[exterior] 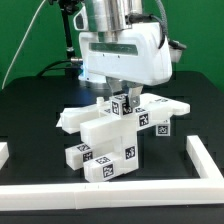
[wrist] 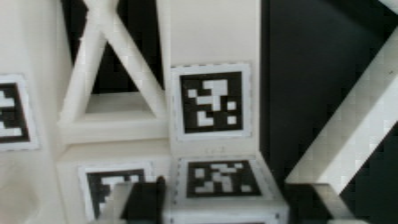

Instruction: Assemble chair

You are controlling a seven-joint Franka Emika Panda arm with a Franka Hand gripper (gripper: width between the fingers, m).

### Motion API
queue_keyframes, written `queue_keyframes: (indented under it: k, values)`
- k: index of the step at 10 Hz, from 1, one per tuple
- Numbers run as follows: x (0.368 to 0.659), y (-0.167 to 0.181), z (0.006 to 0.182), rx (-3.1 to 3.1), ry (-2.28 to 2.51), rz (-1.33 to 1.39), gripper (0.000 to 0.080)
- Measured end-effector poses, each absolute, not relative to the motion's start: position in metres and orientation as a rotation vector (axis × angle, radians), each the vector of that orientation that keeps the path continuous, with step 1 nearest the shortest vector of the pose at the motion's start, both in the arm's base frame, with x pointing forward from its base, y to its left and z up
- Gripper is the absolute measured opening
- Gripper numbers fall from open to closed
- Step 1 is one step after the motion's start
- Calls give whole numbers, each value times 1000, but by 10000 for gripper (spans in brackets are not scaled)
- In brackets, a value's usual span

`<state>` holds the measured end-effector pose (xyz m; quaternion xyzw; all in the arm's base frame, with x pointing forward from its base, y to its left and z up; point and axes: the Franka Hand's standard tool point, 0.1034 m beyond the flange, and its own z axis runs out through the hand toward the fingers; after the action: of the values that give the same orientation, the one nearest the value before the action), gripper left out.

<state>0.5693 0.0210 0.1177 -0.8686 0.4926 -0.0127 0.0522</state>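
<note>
The chair parts stand joined as a partly built chair mid-table: white blocky slabs and bars with black-and-white tags (exterior: pixel 100 150), and one flat slab (exterior: pixel 160 108) reaching toward the exterior view's right. My gripper (exterior: pixel 122 97) hangs straight down over the chair's top. In the wrist view the gripper (wrist: pixel 224 200) has its dark fingers (wrist: pixel 153 200) pressed against both sides of a small tagged white cube. Beyond it stand the cross-braced frame (wrist: pixel 107 70) and a tagged upright (wrist: pixel 214 100). The cube's lower end is hidden.
Low white border rails run along the front (exterior: pixel 110 190) and the exterior view's right side (exterior: pixel 205 160) of the black table. A rail end shows at the left edge (exterior: pixel 4 152). The green wall stands behind.
</note>
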Motion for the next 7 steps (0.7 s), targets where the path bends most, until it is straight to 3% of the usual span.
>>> queue_keyframes:
  k: [2, 3, 4, 6, 7]
  values:
    - [569, 21, 117, -2642, 1498, -38, 572]
    - [569, 21, 117, -2642, 1498, -38, 572]
    - [569, 21, 117, -2642, 1498, -38, 634]
    - [569, 22, 120, -2650, 1484, -27, 645]
    - [568, 26, 135, -2656, 1450, -4, 648]
